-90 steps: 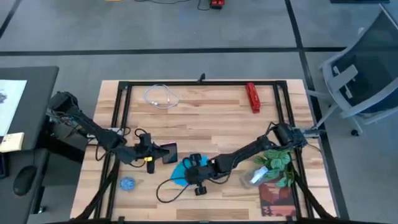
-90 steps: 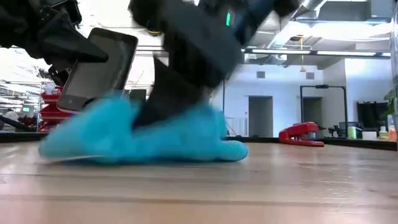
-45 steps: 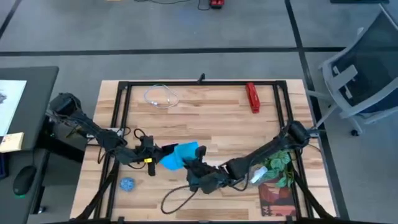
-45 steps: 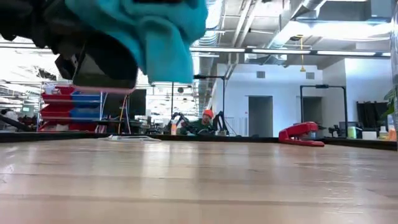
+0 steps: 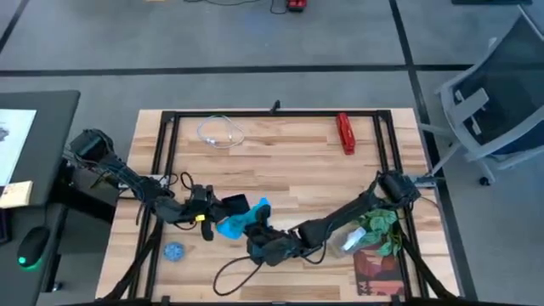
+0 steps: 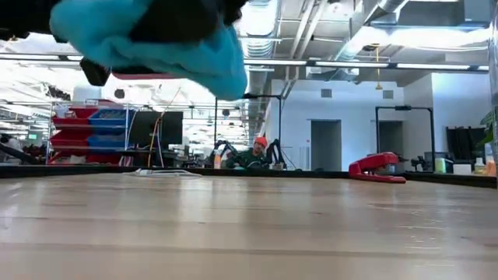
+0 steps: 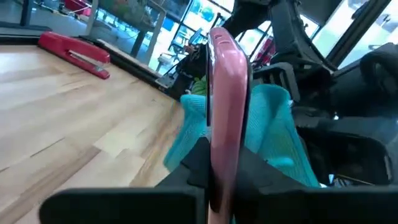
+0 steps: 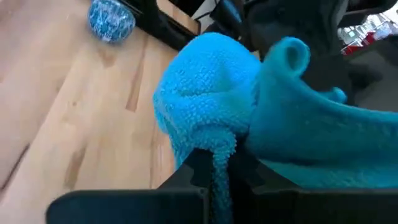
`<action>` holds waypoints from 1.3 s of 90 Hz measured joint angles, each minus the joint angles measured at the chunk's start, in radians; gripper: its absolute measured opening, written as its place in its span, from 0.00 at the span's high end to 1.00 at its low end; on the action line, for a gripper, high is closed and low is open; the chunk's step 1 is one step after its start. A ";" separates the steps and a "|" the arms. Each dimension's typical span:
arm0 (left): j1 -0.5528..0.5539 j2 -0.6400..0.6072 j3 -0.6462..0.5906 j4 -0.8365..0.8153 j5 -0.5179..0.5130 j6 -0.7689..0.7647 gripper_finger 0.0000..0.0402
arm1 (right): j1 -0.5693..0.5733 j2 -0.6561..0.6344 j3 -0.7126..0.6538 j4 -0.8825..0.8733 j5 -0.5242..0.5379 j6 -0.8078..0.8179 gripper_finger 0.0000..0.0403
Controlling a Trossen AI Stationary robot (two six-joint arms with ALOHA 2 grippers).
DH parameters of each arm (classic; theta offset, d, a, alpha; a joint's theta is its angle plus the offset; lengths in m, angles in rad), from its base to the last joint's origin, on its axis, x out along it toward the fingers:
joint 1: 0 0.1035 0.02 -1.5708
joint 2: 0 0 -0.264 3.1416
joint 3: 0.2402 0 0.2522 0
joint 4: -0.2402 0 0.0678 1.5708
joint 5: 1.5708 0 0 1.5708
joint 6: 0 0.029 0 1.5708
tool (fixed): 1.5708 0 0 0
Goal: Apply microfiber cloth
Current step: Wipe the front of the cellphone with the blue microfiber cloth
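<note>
Above the front-left part of the counter [image 5: 280, 161], the right hand [image 5: 255, 228] pinches the microfiber cloth [image 5: 242, 218] and holds it bunched against the smartphone [image 7: 227, 93], which the left hand [image 5: 206, 210] clamps on edge, both raised clear of the wood.

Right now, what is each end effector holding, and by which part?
The left end effector clamps the smartphone by its lower edge. The right end effector pinches a bunched fold of the microfiber cloth, lifted off the table.
</note>
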 joint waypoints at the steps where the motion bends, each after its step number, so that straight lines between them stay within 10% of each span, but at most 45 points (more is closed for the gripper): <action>1: 0.000 0.003 0.002 0.000 -0.001 0.000 0.97 | -0.001 0.000 0.003 0.000 0.009 0.000 1.00; 20: 0.002 0.076 0.054 0.003 -0.023 0.019 0.97 | -0.010 0.001 0.041 -0.012 0.124 -0.004 1.00; 55: -0.001 0.073 0.072 -0.030 0.027 0.083 0.97 | -0.029 0.000 0.043 -0.318 -0.216 0.234 1.00; 87: -0.002 0.067 0.079 -0.033 0.026 0.043 0.97 | 0.005 -0.019 0.152 -0.294 0.149 0.104 1.00; 117: -0.003 0.074 0.073 -0.086 0.037 0.055 0.97 | -0.037 -0.025 0.106 -0.407 -0.103 0.283 1.00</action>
